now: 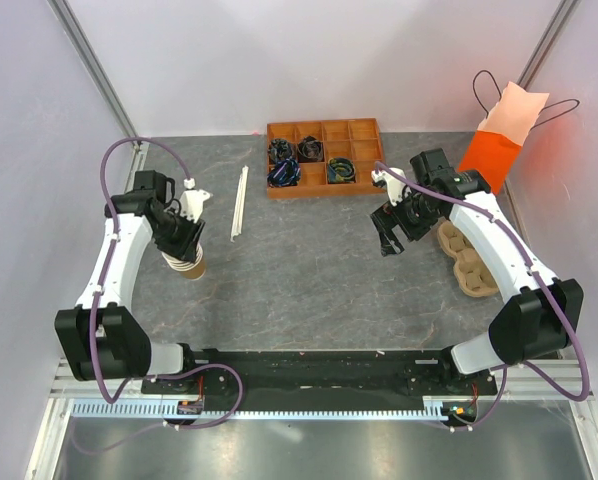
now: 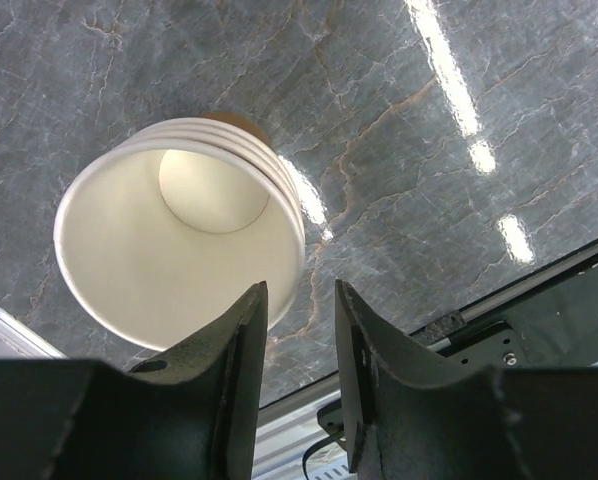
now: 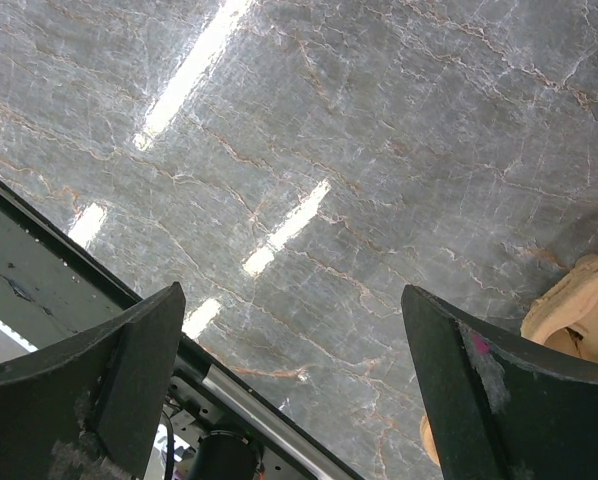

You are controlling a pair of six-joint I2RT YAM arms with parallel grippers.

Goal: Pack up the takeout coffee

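1. Top view: the left fingers (image 1: pixel 179 246) hang directly over a stack of paper cups (image 1: pixel 193 267), which stands upright on the left side of the grey tabletop (image 1: pixel 309 270). The right fingers (image 1: pixel 387 232) are spread wide above bare tabletop, near a pulp cup carrier (image 1: pixel 467 262). At the far edge lies a wooden tray (image 1: pixel 324 124) with dark items (image 1: pixel 299 150) in some compartments, too small to identify. Thin white sticks (image 1: pixel 239 203) lie to the left of it, and an orange bag (image 1: pixel 494 150) stands in the far right corner. I cannot make out a lidded coffee cup here, so I cannot tell where it is
2. Left wrist view: the stack of paper cups (image 2: pixel 169 240) has no lid and is white inside. The left fingers (image 2: pixel 234 350) stand narrow, one over the mouth of the top cup and the other outside it. Its rim lies in the gap, with bare tabletop (image 2: pixel 429 150) showing beside it, so they hold nothing
3. Right wrist view: the right fingers (image 3: pixel 129 370) are wide apart and hold nothing. Only marbled tabletop (image 3: pixel 379 120) shows between them, and the pulp cup carrier (image 3: pixel 579 300) is at the right edge
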